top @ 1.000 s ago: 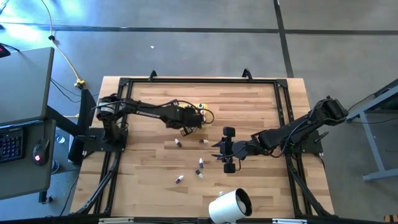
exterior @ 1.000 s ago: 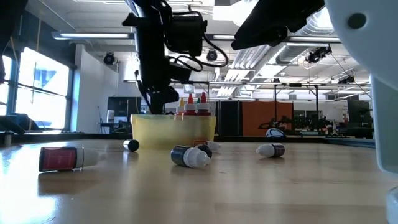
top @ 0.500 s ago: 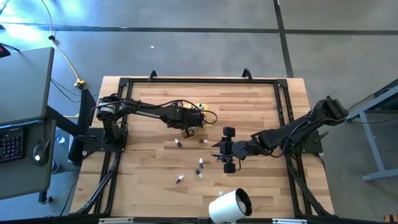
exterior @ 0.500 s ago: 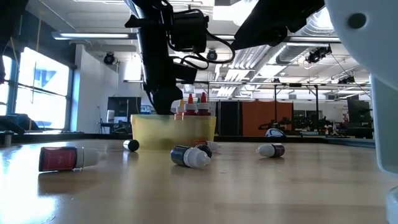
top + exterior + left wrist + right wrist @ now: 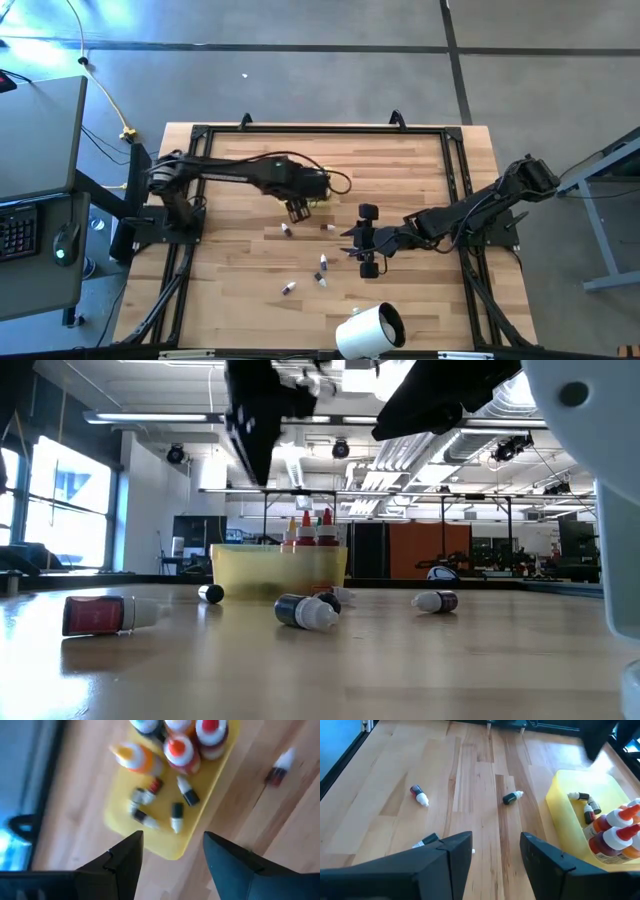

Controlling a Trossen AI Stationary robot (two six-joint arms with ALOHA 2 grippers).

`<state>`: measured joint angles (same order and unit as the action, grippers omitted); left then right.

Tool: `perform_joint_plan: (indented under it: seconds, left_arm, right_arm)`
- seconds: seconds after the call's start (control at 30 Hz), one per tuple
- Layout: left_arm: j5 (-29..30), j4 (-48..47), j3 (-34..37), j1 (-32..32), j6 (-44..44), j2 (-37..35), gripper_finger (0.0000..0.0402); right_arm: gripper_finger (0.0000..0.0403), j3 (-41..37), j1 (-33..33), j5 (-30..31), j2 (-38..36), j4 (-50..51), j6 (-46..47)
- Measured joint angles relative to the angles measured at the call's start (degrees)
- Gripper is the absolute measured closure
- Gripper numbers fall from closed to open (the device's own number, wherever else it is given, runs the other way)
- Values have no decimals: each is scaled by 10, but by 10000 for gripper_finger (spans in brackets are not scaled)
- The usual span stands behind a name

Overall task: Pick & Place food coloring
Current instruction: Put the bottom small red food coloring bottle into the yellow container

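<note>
A: Yellow tray (image 5: pixel 210 770) was seen right under the left gripper (image 5: pixel 172 840), whose fingers were spread with nothing held. Which step was judged to be in hand?

B: A drop-off was judged complete. Several small bottles (image 5: pixel 190 795) were seen lying in the tray beside the upright ones (image 5: pixel 180 750). Others were left loose on the table (image 5: pixel 400 160), one (image 5: pixel 286 230) just beside the left gripper (image 5: pixel 297 210) and more (image 5: pixel 322 262) nearer the front.

A: What was called for next?

B: A swing to the nearest loose bottle, a descent with the fingers kept apart, and a closing across its body.

A: What was changed from half a second before?

B: The left gripper had been lifted out of the tray (image 5: pixel 278 572); in the low view it was seen well above the rim, where it had been down at it. The right gripper (image 5: pixel 366 240) was unmoved over mid-table, its fingers apart and empty
</note>
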<state>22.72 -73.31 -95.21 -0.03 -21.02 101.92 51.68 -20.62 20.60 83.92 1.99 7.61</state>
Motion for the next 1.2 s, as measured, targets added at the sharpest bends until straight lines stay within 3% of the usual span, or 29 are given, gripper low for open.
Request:
perform_joint_plan:
  seconds: [0.17,0.33,0.47,0.6,0.67,0.8,1.2]
  left_arm:
    - [42,-52,1,-76,-73,-81,199]
    - [88,8,91,-198,-145,-158,199]
    - [93,211,220,-289,-198,-195,199]
    - [75,422,330,-342,-225,-193,199]
    - [41,522,371,-348,-252,-180,199]
    - [-6,616,427,-345,-313,-161,199]
    - [-44,603,435,-345,-320,-86,199]
  right_arm:
    - [242,0,0,0,0,14,24]
    - [242,0,0,0,4,20,29]
    - [242,0,0,-2,7,20,31]
    - [242,0,0,1,12,13,30]
    - [242,0,0,4,13,12,28]
    - [242,0,3,3,15,7,27]
    - [242,0,4,3,15,-1,26]
